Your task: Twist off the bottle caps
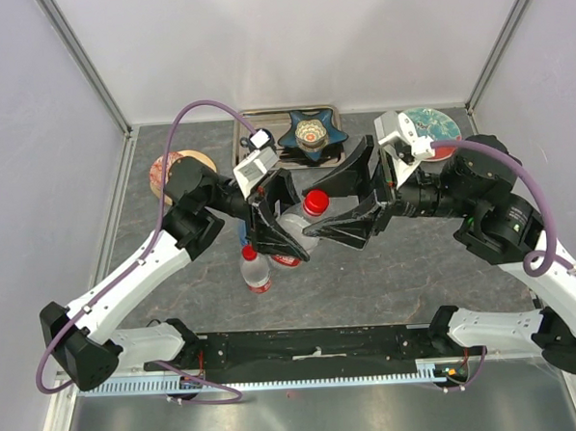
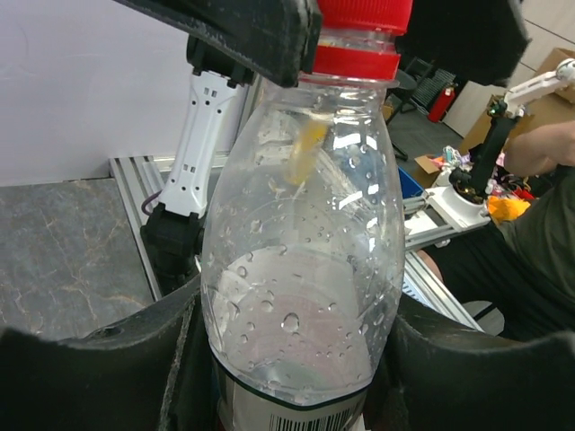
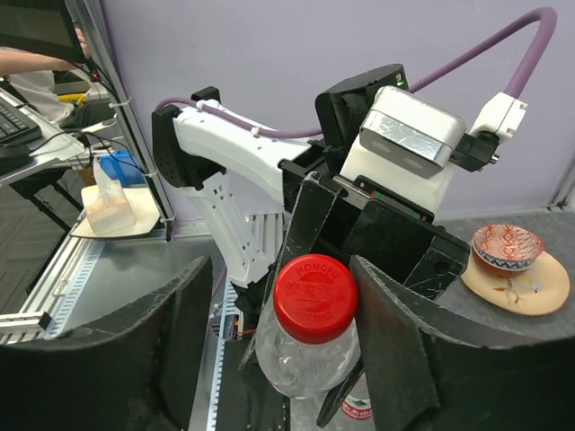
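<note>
Where the right hand (image 3: pixel 278 269) gapes, red cap (image 3: pixel 315 298) sits.

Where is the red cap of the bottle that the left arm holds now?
In the top view, the red cap is near the middle of the table, on the clear bottle held by the left gripper, between the open fingers of the right gripper.

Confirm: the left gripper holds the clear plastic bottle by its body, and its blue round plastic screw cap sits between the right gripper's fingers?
Only the colour is wrong: the round plastic screw cap is red, not blue, as the right wrist view shows. The left gripper does hold the clear plastic bottle by its body, with that cap between the right gripper's fingers.
</note>
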You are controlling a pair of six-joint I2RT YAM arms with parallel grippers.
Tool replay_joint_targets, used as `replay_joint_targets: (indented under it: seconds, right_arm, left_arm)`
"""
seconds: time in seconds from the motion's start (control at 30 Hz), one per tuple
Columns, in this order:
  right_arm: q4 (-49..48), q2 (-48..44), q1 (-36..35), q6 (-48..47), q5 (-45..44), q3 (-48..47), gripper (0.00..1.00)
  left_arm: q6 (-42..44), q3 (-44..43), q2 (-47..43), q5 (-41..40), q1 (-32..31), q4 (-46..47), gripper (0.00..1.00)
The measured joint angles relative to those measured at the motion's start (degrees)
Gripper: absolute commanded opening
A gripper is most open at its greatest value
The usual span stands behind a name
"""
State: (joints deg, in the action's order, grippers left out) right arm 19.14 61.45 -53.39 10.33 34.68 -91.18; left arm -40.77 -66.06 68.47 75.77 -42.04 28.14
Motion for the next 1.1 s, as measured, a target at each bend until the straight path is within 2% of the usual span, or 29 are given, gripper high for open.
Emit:
replay_joint_targets:
  seconds: [0.17,0.3,0.47,0.7,0.8,0.93,1.1]
  right_arm:
    - [0.7,0.0,-0.4,1.3,-2.7,0.0,0.88]
    - [2.3,0.5,-0.7,3.1,-8.3,-0.9,0.89]
    - [3.4,0.9,-0.8,6.0,-20.5,-4.3,0.91]
    - [4.7,1.1,-0.8,9.6,-32.4,-7.3,0.88]
    - [5.8,1.1,-0.8,12.3,-38.7,-7.3,0.87]
    - [7.7,1.2,-0.8,15.8,-45.6,-7.4,0.87]
    - [10.6,3.4,-0.8,18.7,-50.9,-9.4,0.86]
  left_arm:
    - [1.3,0.0,0.0,-3.1,0.1,-2.7,0.55]
    - [3.1,0.0,-0.4,-6.1,0.1,-5.0,0.55]
    - [5.9,0.0,-1.7,-9.9,0.2,-8.1,0.57]
    - [10.3,-0.1,-3.4,-15.8,0.2,-12.5,0.56]
    - [13.9,-0.2,-4.4,-21.6,-0.4,-16.2,0.56]
    - [20.5,-0.2,-6.3,-35.4,-3.4,-21.6,0.56]
    - [26.0,0.9,-8.2,-51.0,-6.4,-23.8,0.56]
